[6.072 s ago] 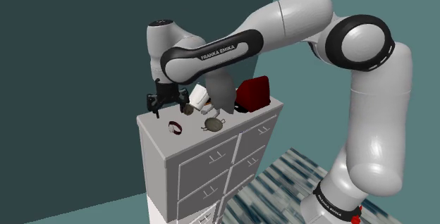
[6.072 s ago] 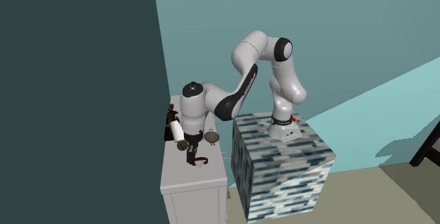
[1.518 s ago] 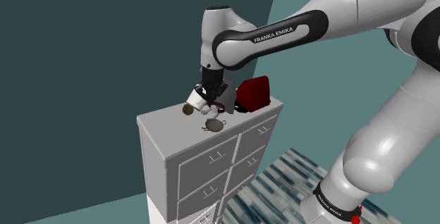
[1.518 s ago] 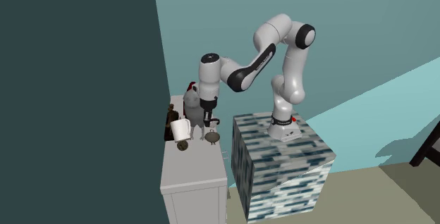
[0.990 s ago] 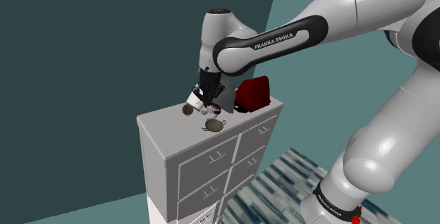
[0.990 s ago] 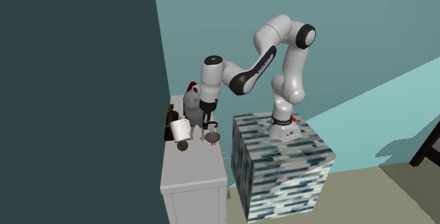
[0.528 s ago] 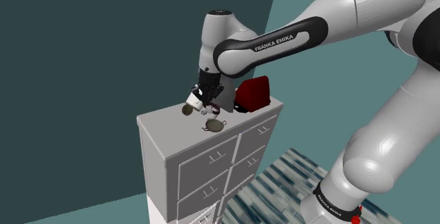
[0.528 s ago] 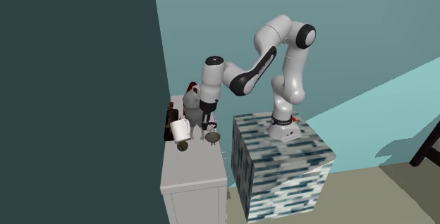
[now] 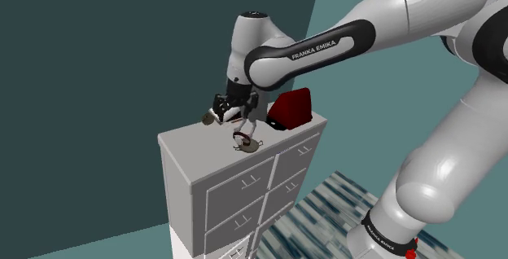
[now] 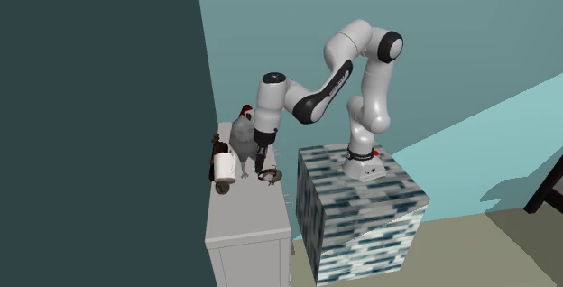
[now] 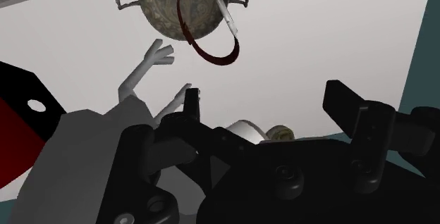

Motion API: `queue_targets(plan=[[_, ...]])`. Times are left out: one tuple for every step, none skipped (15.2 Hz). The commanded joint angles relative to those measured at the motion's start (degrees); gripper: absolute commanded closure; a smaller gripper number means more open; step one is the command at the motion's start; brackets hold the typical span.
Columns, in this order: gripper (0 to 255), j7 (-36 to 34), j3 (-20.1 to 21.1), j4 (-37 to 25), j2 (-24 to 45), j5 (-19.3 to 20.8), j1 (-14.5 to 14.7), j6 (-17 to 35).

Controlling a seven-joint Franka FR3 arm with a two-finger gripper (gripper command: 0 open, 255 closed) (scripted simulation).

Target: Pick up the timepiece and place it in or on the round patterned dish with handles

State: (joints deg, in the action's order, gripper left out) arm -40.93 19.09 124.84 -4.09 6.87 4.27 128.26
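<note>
The fingers (image 11: 347, 106) stand wide apart with nothing between them, pointing down at the cabinet (image 9: 191, 147) top. That wide stance fits a drop: they hang above the dish (image 11: 159, 8), not at its level, so the watch (image 11: 228, 17) could go in without the fingers knocking the dish's rim or handles.

The watch, a dark red loop with a pale bar on it, is well clear of the fingers. In the wrist view it overlaps the side of the dish nearer the fingers, with part of the loop reaching past the rim over the bare cabinet top. In the shoulder view it sits right at the dish, upright on edge. Whether it has settled inside or is leaning on the rim, I cannot tell.

The grey hen (image 10: 242, 134) stands just beside the dish, its feet near the rim, which is likely why the hand comes in from above. A white cup (image 10: 223, 165) lies beyond the hen, and a red thing (image 9: 291, 108) sits further back on the cabinet. The placing looks all but finished; what is left is to lift straight up without brushing the hen.
</note>
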Motion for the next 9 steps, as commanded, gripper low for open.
queue_targets(plan=[[0, 0.63, -0.2, -1.47, -0.59, -0.71, -0.15, -9.27], [0, 0.82, -0.17, -2.45, -1.13, -1.0, -0.09, -10.76], [0, 0.82, -0.18, -2.45, -1.13, -1.0, -0.09, -10.76], [0, 0.82, -0.18, -2.45, -1.14, -1.0, -0.09, -10.76], [0, 0.82, -0.18, -2.45, -1.13, -1.0, -0.09, -10.76], [0, 0.82, -0.17, -2.45, -1.13, -1.0, -0.09, -10.76], [0, 0.82, -0.17, -2.45, -1.13, -1.0, -0.09, -10.76], [0, 0.82, -0.17, -2.45, -1.13, -1.0, -0.09, -10.76], [0, 0.82, -0.17, -2.45, -1.13, -1.0, -0.09, -10.76]])
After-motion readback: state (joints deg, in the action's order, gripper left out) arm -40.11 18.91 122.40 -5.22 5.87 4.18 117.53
